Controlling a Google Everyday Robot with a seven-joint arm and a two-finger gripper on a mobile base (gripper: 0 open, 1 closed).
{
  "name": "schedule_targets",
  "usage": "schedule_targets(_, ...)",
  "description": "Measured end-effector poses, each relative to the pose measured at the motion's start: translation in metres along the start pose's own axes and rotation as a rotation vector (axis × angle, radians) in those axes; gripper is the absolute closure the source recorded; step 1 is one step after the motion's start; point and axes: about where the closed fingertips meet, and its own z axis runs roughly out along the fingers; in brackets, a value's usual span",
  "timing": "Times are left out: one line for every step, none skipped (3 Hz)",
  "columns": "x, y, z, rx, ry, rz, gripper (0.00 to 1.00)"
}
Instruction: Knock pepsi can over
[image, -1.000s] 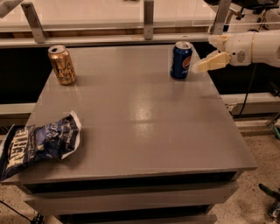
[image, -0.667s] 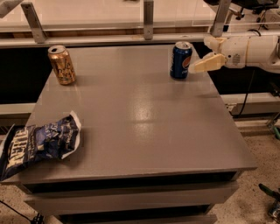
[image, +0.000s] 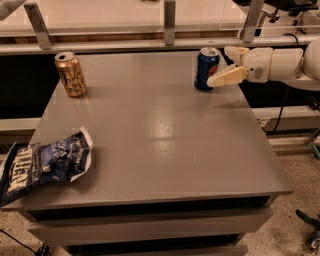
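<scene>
Pepsi can (image: 206, 69) comes last. Nearest, a blue chip bag (image: 45, 165) lies at the gray table's (image: 165, 150) front left corner. Far left stands a gold can (image: 70, 74). Far right, the blue one stands upright, with the gripper (image: 220, 65) just to its right, fingers apart and the lower fingertip at its side.

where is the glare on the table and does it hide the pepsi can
Camera view: a soft sheen whitens the table centre, clear of the pepsi can, upright and readable near the back edge; the open end effector sits just right of it in the picture.
</scene>
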Motion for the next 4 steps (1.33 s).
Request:
schedule_targets(0.009, -0.002, 0.014, -0.011, -0.019, -0.004, 0.0)
schedule_targets(0.016, 0.0, 0.024, -0.029, -0.052, 0.007, 0.0)
schedule_targets(0.02, 0.004, 0.033, -0.05, -0.075, 0.011, 0.0)
schedule_targets(0.025, 0.006, 0.038, -0.056, -0.102, 0.021, 0.16)
